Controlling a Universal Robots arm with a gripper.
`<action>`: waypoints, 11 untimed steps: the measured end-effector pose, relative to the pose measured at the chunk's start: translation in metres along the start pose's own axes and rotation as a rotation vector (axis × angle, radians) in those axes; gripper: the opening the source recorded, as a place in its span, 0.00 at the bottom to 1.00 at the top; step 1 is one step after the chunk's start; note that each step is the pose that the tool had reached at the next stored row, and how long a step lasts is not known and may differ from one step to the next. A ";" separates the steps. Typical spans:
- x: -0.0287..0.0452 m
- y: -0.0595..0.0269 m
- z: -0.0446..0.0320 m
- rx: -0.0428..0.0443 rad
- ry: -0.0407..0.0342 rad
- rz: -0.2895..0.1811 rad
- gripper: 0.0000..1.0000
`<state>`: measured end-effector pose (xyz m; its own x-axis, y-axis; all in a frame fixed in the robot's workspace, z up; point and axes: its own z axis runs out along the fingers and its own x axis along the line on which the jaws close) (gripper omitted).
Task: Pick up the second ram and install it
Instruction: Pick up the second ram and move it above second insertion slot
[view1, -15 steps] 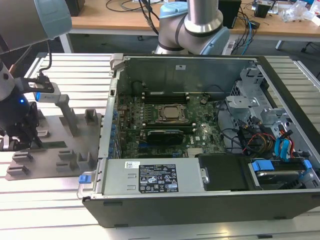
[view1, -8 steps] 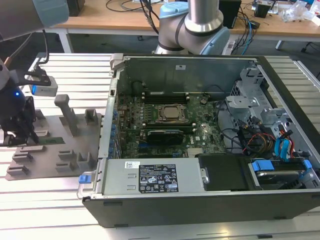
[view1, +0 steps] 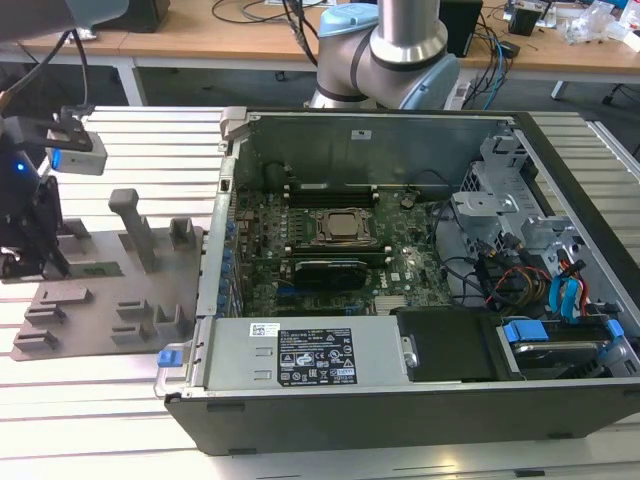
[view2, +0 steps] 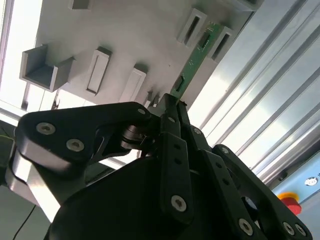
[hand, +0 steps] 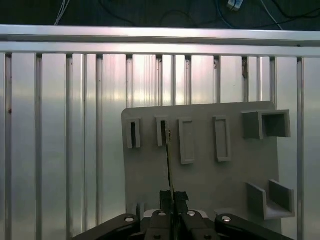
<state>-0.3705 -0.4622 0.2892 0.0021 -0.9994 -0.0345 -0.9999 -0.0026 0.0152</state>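
1. The ribbed aluminium worktop (view1: 110, 430) carried much of what we saw, and its long grooves ran beneath the scene in both wrist views.
2. The open computer case (view1: 420, 415) lay on it toward the exterior view's right. The square CPU socket (view1: 345, 226) sat in the middle of its board.
3. The arm's grey and blue base (view1: 400, 45) stood behind the case.
4. A flat grey plate (view1: 95, 305) with raised slot holders lay on the worktop just beside the case, on the exterior view's left.
5. The black claw (hand: 172, 196) hung over that plate, well apart from the case. Its fingers (view2: 172, 145) were pressed together on the second ram (view2: 192, 62), pinching the stick near one end.
6. The second ram, a thin green strip, reached from the fingertips out to the row of holders. In the first wrist view we saw it edge-on as a fine line whose far end met the second narrow holder (hand: 161, 132) in the row. We could not tell whether that end sat in the slot or hung clear of it.
7. A red button (view2: 290, 202) showed beyond the grooves in the second wrist view.
8. Small dark chips (view2: 179, 82) dotted the strip's green face.
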 end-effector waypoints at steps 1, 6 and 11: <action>-0.0002 0.0001 -0.0039 0.0000 0.0000 0.000 0.14; -0.0006 0.0003 -0.0174 -0.0001 0.0000 0.000 0.14; -0.0010 0.0004 -0.0296 -0.0001 0.0000 0.000 0.14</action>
<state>-0.3705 -0.4622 0.3189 0.0021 -0.9994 -0.0344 -0.9999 -0.0026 0.0153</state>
